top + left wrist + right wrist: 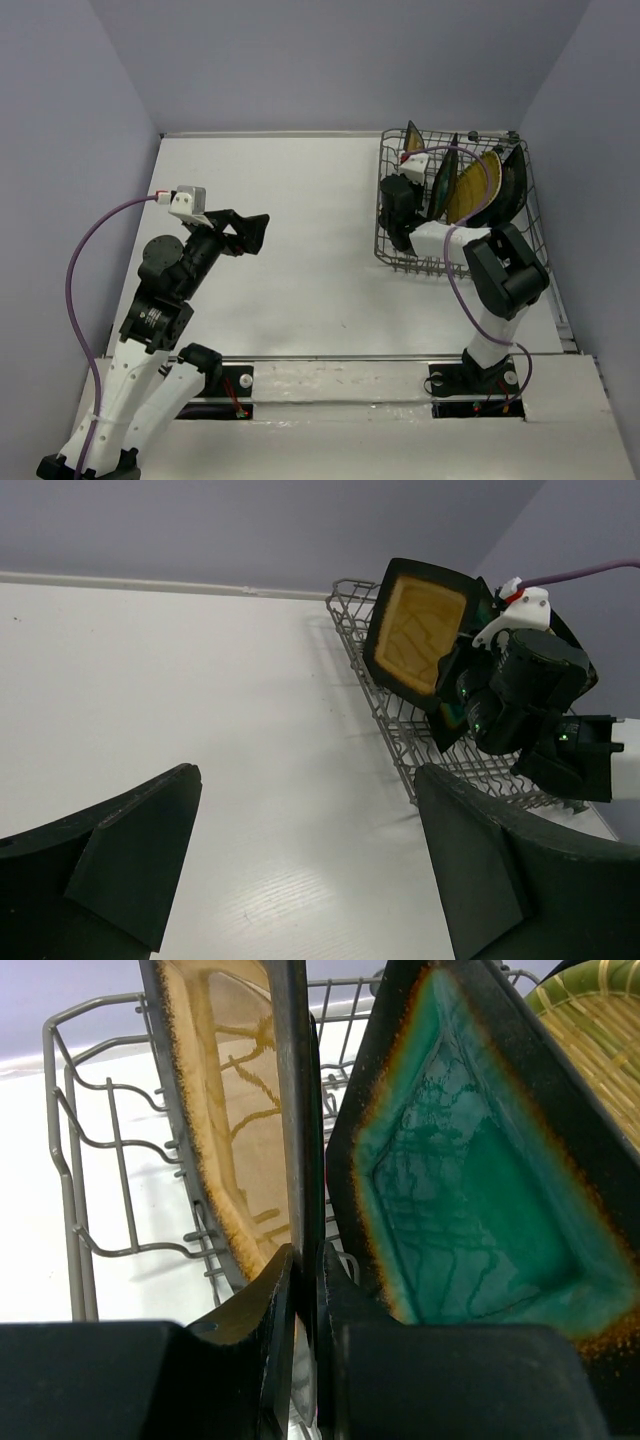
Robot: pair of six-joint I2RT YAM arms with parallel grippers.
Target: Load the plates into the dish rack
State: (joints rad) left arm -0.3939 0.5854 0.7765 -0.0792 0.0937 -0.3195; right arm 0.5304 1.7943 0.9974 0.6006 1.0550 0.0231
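While the right gripper (305, 1260) pinches the rim of the mustard-centred plate (225, 1110), the left gripper (250, 232) hangs wide apart over the left side of the counter (310, 290) — holding nothing.

The dish rack (398, 730) sits at the far right corner of the counter. The mustard-centred plate stands on edge at the rack's left end, its rim clamped between the right gripper's narrow jaws; whether its lower edge rests on the wires cannot be told. Just beside it, to the right, the teal-centred plate (470, 1190) stands on edge too, leaning slightly. Past that comes the yellow ribbed plate (475, 185) — then a dark plate (515, 180) at the rack's right end.
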